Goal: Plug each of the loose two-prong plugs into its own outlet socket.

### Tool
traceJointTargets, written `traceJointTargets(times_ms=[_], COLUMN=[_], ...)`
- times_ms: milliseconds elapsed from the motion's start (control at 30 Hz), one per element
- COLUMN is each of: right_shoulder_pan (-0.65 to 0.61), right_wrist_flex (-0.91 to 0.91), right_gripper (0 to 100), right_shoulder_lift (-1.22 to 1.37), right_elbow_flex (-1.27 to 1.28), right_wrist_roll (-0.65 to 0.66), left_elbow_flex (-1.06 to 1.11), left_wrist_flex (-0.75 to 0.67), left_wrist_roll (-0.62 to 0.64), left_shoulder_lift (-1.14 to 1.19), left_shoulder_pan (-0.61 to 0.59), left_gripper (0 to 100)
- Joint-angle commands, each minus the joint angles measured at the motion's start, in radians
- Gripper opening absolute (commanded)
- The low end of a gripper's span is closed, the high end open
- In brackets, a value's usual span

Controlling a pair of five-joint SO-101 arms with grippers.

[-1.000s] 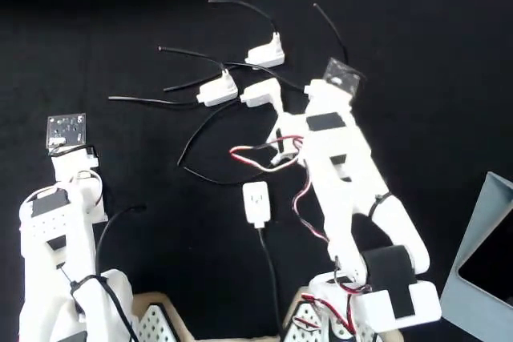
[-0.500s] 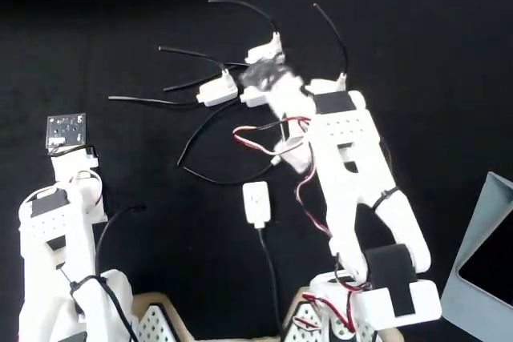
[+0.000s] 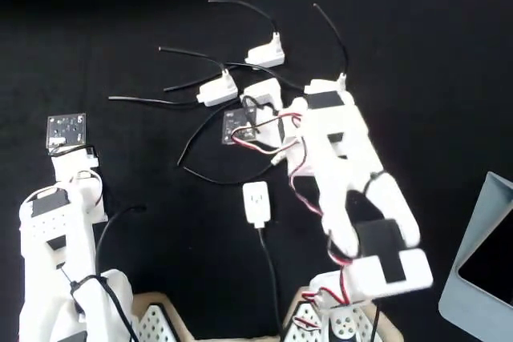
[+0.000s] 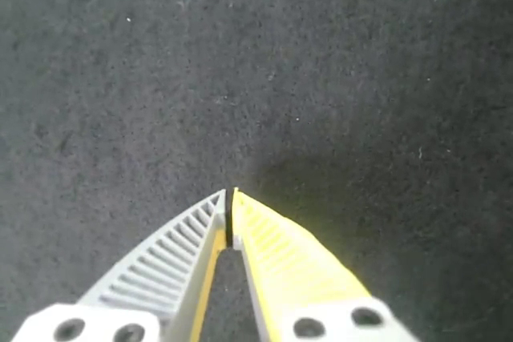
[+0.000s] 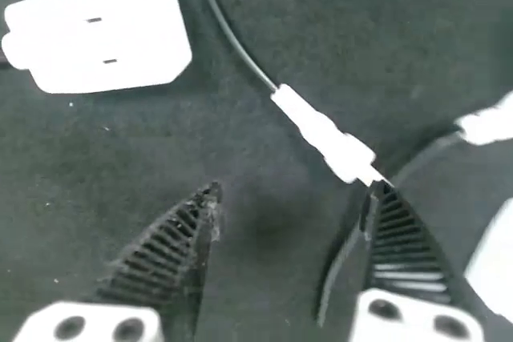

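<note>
On the black cloth desk lies a slim white two-prong plug on a thin black cord, near a white two-slot outlet socket. Its tip is just beside one finger of the right gripper — part open, empty. Left gripper closed, empty. The right wrist has rolled since a second ago.

High view: our right arm covers part of one plug, so we can't read its prongs. Right wrist view: a white body is cut by the frame edge. A white piece is blurred, and we can't identify either.
</note>
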Motion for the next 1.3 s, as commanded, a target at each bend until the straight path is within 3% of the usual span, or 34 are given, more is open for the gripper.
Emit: traceJointTargets(times_ms=[0, 233, 600, 933, 1267], right_shoulder_pan=[-0.034, -0.035, -0.037, -0.029, -0.026], right_wrist_flex=[-0.012, -0.012, -0.012, -0.003, 0.14], right_gripper=[26.5, 26.5, 26.3, 1.3, 1.5], right_shoulder_lift=[0.053, 0.151, 0.294, 0.254, 0.252], right_elbow_flex=[-0.104, -0.254, -0.269, -0.236, -0.22], right_wrist_roll=[0.015, 0.015, 0.014, -0.044, -0.198], left_elbow_flex=[-0.007, -0.007, -0.007, -0.007, -0.007], left_wrist_flex=[-0.014, -0.014, -0.014, -0.014, -0.014], left_wrist_roll=[-0.008, -0.008, -0.008, -0.008, -0.008], left_shoulder_lift=[-0.017, -0.017, -0.017, -0.017, -0.015], left_shoulder_pan=[0.007, 0.007, 0.008, 0.008, 0.008], left_gripper=[3, 3, 3, 3, 3])
